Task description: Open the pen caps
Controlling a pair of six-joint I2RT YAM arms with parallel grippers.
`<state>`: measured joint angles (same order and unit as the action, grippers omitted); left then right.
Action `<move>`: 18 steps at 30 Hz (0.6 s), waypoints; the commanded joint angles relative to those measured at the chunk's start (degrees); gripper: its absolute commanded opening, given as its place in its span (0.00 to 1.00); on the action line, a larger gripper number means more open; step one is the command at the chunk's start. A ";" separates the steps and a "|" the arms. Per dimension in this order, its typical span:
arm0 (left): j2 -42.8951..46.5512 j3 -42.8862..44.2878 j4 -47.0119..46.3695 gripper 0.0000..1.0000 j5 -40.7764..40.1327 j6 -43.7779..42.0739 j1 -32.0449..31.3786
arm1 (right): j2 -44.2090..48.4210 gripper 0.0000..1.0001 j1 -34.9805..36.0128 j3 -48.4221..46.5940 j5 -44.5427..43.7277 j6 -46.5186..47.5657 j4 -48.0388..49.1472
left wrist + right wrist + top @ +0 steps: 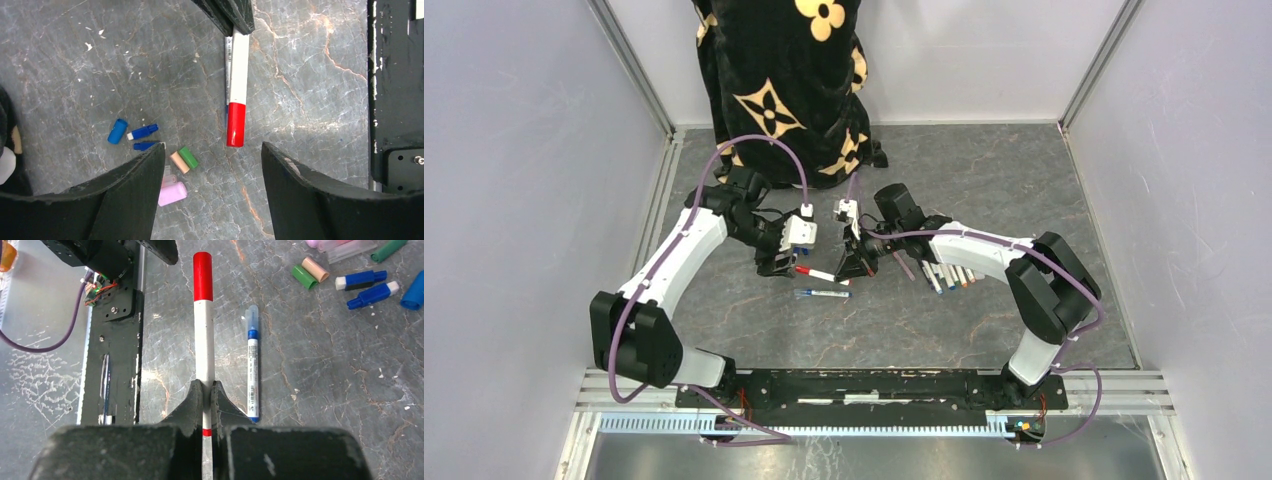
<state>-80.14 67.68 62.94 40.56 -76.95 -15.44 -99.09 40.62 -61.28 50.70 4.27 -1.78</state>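
Observation:
My right gripper (204, 387) is shut on the white barrel of a pen (204, 340) and holds it above the table. The pen's red cap (202, 276) points toward my left gripper (212, 147). That gripper stands open, and the red cap (236, 125) lies just ahead of its fingertips, not between them. In the top view the red-capped pen (816, 273) spans the gap between the left gripper (779, 265) and the right gripper (856, 268). Loose pen caps lie on the table: blue (117, 131), green (188, 157), tan (179, 162) and pink (172, 193).
A blue pen with a clear cap (253, 365) lies beside the held pen. Several more pens (949, 275) lie under the right forearm. A black patterned cloth hangs at the back. The black base rail (864, 385) runs along the near edge.

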 commanded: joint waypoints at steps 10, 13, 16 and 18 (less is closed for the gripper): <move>-3.32 1.73 6.41 0.60 1.50 -6.54 -2.91 | 0.70 0.00 -0.68 -4.39 2.70 -0.49 -1.13; -3.98 1.93 6.39 0.57 2.03 -6.15 -3.12 | 0.61 0.00 -0.65 -4.38 2.96 -1.15 -0.58; -4.55 1.93 6.19 0.52 2.47 -5.77 -4.01 | 0.48 0.00 -0.68 -4.51 3.09 -1.61 -0.15; -4.79 2.08 5.82 0.47 2.32 -5.32 -4.52 | 0.22 0.00 -0.72 -4.63 3.17 -1.80 -0.17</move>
<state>-84.42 67.77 68.25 41.06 -80.71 -18.81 -99.09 40.10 -63.55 52.38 3.25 -3.77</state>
